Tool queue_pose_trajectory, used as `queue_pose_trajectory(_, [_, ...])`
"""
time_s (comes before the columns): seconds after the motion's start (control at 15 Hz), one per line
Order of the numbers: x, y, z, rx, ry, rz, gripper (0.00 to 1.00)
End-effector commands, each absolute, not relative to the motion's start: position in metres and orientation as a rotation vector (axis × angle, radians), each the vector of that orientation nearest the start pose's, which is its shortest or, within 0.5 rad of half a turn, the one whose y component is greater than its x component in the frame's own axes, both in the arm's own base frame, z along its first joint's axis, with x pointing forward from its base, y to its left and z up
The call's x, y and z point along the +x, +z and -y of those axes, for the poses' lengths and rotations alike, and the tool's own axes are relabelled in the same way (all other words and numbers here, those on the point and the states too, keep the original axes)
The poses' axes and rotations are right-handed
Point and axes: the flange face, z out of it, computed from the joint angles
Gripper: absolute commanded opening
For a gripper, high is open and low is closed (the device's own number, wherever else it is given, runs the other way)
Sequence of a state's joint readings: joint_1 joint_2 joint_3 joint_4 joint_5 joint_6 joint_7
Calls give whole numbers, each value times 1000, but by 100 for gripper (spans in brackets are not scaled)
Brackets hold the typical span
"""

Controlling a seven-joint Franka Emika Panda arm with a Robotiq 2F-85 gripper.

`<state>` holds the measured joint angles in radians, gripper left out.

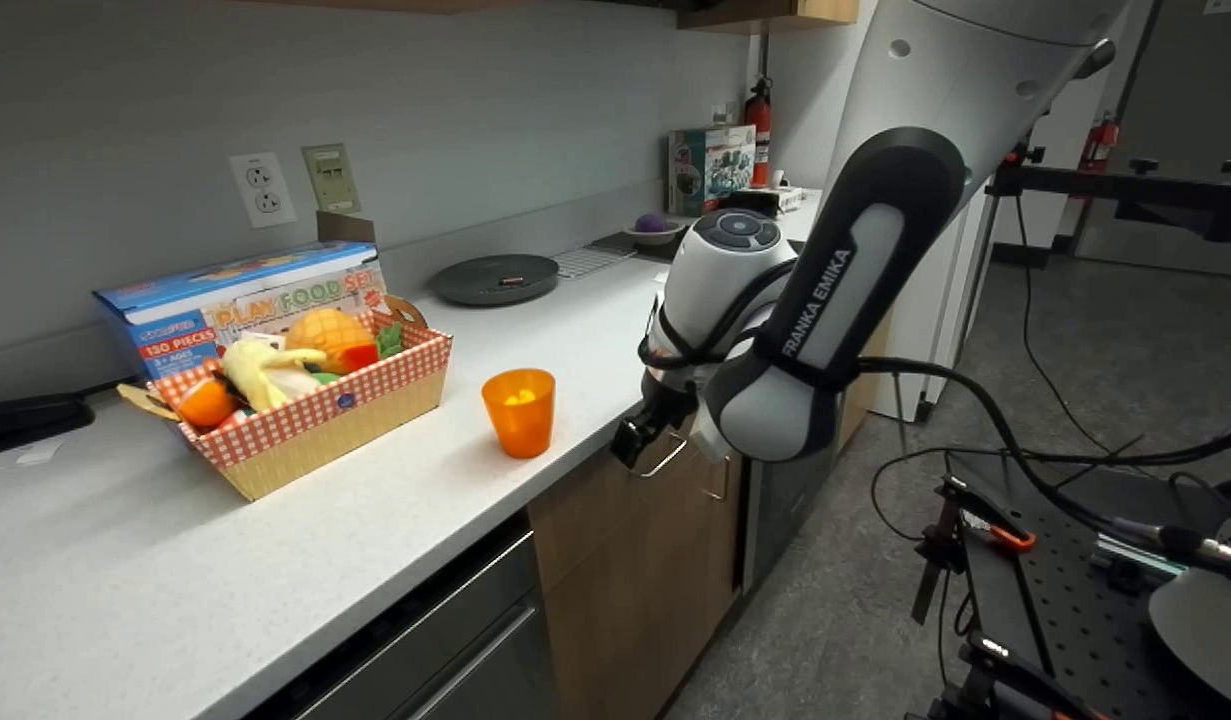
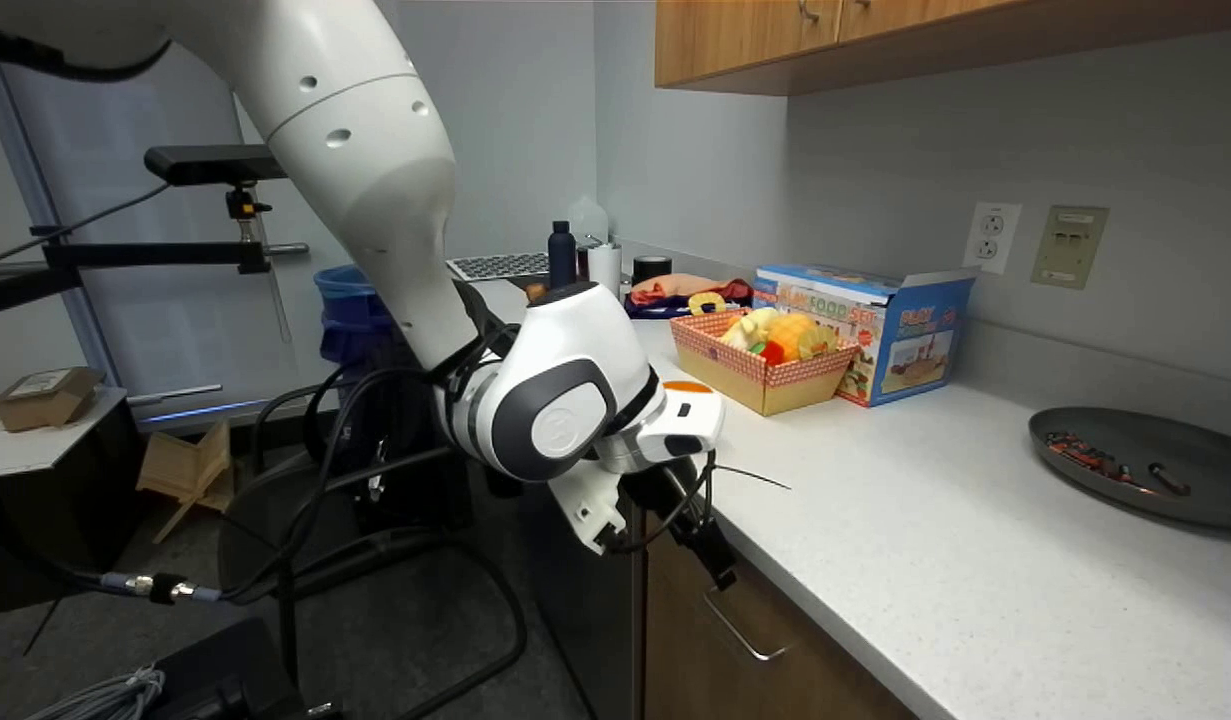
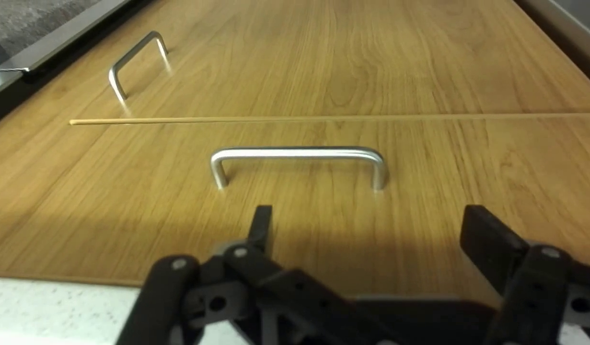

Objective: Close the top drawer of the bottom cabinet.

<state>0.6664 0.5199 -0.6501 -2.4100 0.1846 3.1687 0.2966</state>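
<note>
The white counter [image 1: 125, 600] runs along the grey wall [image 1: 535, 110]. My arm [image 1: 855, 270], lettered "FRANKA EMIKA" in capitals, reaches down past the front edge of this counter. The bottom cabinet [image 1: 625, 570], faced in tan wood, is located under the counter beside a dark grey unit [image 1: 455, 635]. The top drawer [image 3: 304, 211] is located directly beneath the counter edge, above a tan door [image 3: 395, 62]; its front appears flush with that door. On the counter, near the wall, a blue carton [image 1: 245, 300] is printed "PLAY FOOD SET", "130 PIECES" and "3+ AGES"; its brand mark is too small to read. A basket [image 1: 345, 430] with a red-and-white checked rim stands in front of the carton and holds toy food [image 1: 322, 335], including a peeled banana [image 1: 260, 370] and an orange [image 1: 207, 403]. A dark grey plate [image 2: 1215, 450] lies farther along the counter and bears small pieces [image 2: 1085, 455] too fine to identify. My gripper [image 3: 369, 220] is positioned at the drawer front with both fingers [image 3: 489, 244] spread wide, bare wood visible between them. In both exterior views my gripper partly obscures the drawer front. An orange cup [image 1: 523, 425] with yellow pieces [image 1: 520, 397] inside stands upright near the counter edge, between the basket and the gripper. The drawer's silver handle [image 3: 297, 153] is near the fingers; contact between the fingers and the wood cannot be determined.
</note>
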Motion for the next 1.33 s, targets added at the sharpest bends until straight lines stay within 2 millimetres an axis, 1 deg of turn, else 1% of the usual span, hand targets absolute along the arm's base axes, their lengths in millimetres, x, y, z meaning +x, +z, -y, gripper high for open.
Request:
queue_pose_trajectory(0.0, [505, 207, 5, -3231, -652, -587, 100])
queue_pose_trajectory(0.4, [494, 239, -20, -3193, -734, -592, 100])
queue_pose_trajectory(0.67, [487, 255, -29, -3161, -784, -608, 100])
queue_pose_trajectory(0.87, [481, 263, -32, -3145, -810, -629, 100])
queue_pose_trajectory(1.13, [468, 268, -34, -3120, -830, -690, 100])
queue_pose_trajectory(1.2, [477, 264, -34, -3161, -839, -634, 100])
queue_pose_trajectory(1.27, [474, 265, -34, -3158, -840, -643, 100])
